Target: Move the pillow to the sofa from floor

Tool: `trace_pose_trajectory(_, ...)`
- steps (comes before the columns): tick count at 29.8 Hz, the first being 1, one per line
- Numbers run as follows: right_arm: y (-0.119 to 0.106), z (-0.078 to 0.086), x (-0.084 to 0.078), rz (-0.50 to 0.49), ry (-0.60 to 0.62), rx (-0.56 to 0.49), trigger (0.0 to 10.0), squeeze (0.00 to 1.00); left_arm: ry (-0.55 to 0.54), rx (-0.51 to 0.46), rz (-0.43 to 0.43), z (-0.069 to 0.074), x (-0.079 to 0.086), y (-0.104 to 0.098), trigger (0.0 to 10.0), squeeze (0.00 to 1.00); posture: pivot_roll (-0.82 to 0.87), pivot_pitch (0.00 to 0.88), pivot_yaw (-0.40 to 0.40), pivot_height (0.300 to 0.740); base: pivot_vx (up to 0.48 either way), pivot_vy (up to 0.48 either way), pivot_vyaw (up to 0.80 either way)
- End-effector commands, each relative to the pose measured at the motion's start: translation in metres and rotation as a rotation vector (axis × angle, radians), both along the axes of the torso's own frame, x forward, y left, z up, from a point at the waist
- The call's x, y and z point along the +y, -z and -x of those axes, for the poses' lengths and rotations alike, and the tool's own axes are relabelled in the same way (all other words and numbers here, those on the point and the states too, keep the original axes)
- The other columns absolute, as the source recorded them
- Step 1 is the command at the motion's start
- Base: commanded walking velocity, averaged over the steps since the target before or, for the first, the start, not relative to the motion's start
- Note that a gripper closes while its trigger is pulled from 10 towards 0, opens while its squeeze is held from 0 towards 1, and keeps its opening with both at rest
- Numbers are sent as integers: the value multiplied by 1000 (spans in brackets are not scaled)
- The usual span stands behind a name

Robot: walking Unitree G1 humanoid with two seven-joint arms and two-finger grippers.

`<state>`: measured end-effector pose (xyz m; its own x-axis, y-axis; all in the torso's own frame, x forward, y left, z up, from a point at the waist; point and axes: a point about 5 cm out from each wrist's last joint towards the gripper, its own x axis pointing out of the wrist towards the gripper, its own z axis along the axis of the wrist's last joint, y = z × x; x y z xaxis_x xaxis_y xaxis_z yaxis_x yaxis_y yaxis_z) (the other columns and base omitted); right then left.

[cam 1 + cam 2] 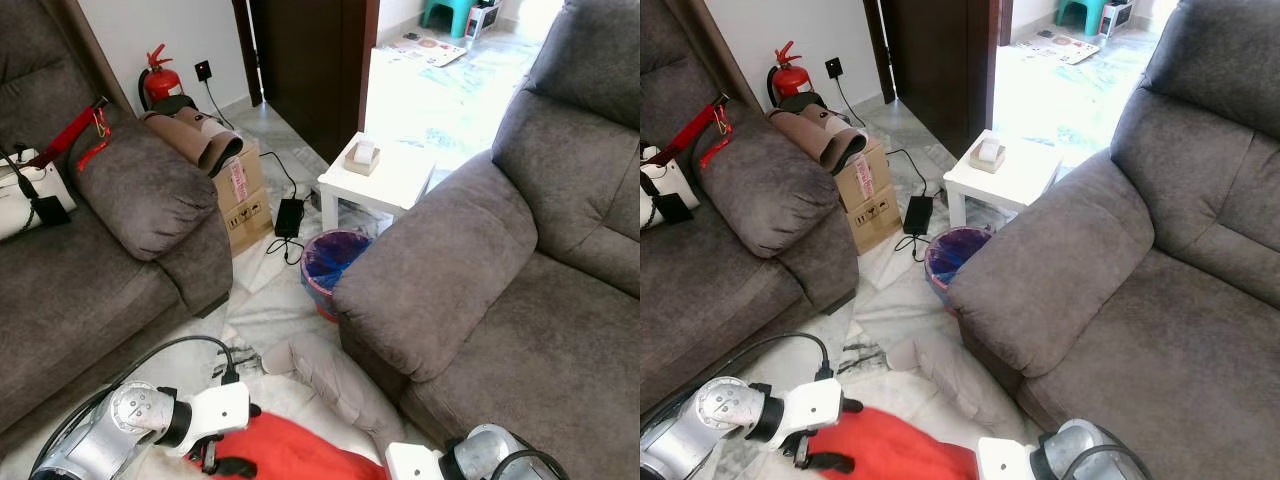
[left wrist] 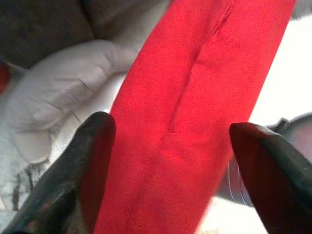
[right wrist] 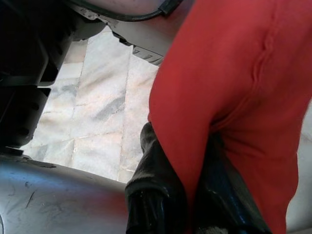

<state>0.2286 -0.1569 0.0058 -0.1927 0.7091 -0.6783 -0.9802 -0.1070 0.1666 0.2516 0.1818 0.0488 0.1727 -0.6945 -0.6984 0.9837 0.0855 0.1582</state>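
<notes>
The red pillow (image 1: pixel 290 455) lies low between my two arms, at the bottom of the head views and just above the marble floor. My left gripper (image 2: pixel 170 146) is at the pillow's left edge, open, with one black finger (image 2: pixel 90 151) on each side of the red fabric. My right gripper (image 3: pixel 195 195) is shut on the pillow (image 3: pixel 234 87), its fingers pinching a fold of the cloth. The right arm's wrist (image 1: pixel 470 460) is at the pillow's right end. The grey sofa (image 1: pixel 520 330) stands directly to the right, its seat facing me.
A pale beige cushion (image 1: pixel 335 380) lies on the floor against the right sofa's armrest. A second grey sofa (image 1: pixel 90 290) is on the left with bags on it. Beyond stand a lined bin (image 1: pixel 330 262), a white side table (image 1: pixel 385 182) and a cardboard box (image 1: pixel 245 205).
</notes>
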Motion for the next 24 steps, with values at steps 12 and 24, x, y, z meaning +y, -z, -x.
trace_pose_trajectory(12,-8,8,3,-44,-70,16,10000,0,93,73,-140,20,14,29,10000,0,87,153,53,740,0,0,0)
trace_pose_trajectory(24,-11,7,0,-37,-61,13,10000,0,80,-71,-331,20,36,46,10000,0,86,156,51,740,0,0,0)
